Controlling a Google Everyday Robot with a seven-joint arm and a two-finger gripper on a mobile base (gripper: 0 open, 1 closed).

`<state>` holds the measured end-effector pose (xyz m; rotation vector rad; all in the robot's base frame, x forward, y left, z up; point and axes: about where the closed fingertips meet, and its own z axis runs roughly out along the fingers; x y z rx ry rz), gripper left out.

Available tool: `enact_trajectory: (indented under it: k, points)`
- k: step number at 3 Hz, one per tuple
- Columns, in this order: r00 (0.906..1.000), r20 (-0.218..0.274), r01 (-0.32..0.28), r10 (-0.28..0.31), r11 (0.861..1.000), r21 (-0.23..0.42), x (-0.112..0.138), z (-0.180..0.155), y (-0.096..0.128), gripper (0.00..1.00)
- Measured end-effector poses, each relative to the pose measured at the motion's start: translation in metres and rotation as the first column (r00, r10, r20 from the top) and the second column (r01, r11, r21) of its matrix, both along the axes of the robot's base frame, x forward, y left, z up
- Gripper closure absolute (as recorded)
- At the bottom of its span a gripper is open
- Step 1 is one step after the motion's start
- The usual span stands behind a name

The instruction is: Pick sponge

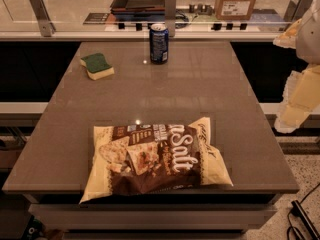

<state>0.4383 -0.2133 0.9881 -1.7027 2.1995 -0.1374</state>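
Nearest, at 6 o'clock on the table [250,149]: a big chip bag [160,159], lying flat, seemingly sealed and puffed, with nothing of the contents on show past the printed wrapper.

At 3 o'clock, off the table's right edge and raised above it: the gripper [287,120] on the end of the pale arm [305,91], holding nothing. Spread or closed: spread. Well apart from the target, so judged to be the very start of the reach.

Farther off, at 10 o'clock: the sponge [97,65], green side up over yellow foam, flat on the table, a little askew to its edges, touching nothing. At 12 o'clock near the far edge: a soda can [159,43], upright, well apart from the sponge. Opened or not: cannot tell.

For a clean pick:
- Cross leftward high over the table, between bag and can, brushing neither.
- Line up across the sponge's shorter width and descend straight.
- Close gently on the foam sides. Expect some squash, so grip low and lift vertically.

Farthest, beyond the rail: a cardboard box [237,1] at 1 o'clock and a dark tray [141,0] at 12 o'clock, contents of both out of sight.
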Motion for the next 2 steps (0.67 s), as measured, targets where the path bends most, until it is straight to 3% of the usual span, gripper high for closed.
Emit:
enact_trajectory:
  k: [1,2]
  points:
    - [0.9999,0.012,0.009,-0.009,1.000,0.004,0.002,0.003,0.005,0.00]
    - [0.9970,0.046,0.059,-0.063,0.995,0.080,0.008,0.008,0.017,0.00]
